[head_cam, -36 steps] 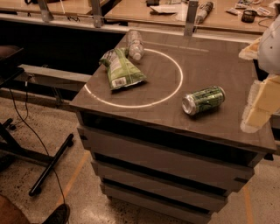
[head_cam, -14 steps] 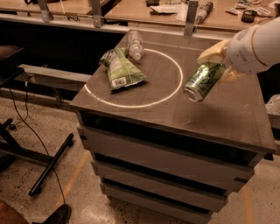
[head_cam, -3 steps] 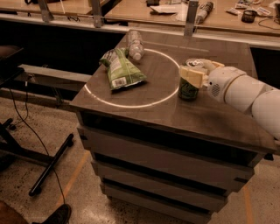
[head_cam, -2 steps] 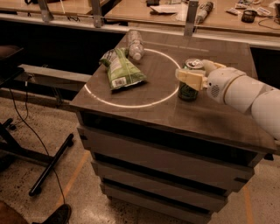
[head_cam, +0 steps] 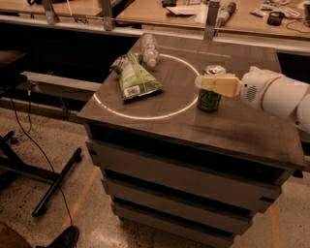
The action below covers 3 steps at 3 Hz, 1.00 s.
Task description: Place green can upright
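Camera view — we saw the green can [head_cam: 209, 100] upright on the table [head_cam: 242, 128], gripper [head_cam: 209, 80] at its top — grip unclear.

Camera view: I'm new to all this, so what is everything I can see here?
can: one, dark green, upright on the table at the ring's right edge
snack bag: one, green and white, lying inside the ring, left part
bottle: one, clear, lying at the ring's far edge
ring: one, white, marked on the table top
table: one, dark, with drawers, centre
chair base: one, black, floor at left
bench: one, wooden, cluttered, behind
arm: one, white, from the right
gripper: one, beige, at the can's top
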Motion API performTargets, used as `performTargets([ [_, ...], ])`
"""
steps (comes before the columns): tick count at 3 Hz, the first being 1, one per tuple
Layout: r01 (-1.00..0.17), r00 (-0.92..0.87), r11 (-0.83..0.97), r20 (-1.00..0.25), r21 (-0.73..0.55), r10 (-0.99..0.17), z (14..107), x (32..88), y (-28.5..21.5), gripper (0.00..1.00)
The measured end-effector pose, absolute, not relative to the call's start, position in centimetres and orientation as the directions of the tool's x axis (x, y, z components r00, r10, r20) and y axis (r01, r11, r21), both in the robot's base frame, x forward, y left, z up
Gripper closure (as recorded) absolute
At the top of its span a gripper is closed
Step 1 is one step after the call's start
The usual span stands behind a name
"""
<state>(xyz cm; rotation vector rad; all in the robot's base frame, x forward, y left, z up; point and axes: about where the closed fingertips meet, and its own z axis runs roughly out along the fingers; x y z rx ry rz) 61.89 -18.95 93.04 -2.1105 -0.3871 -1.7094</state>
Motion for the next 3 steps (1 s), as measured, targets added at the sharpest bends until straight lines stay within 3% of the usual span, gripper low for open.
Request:
performTargets([
  [3, 0.419, 0.267, -0.867, 0.949, -0.269, -0.166, 95.2, 61.4, -24.2, 0.00],
])
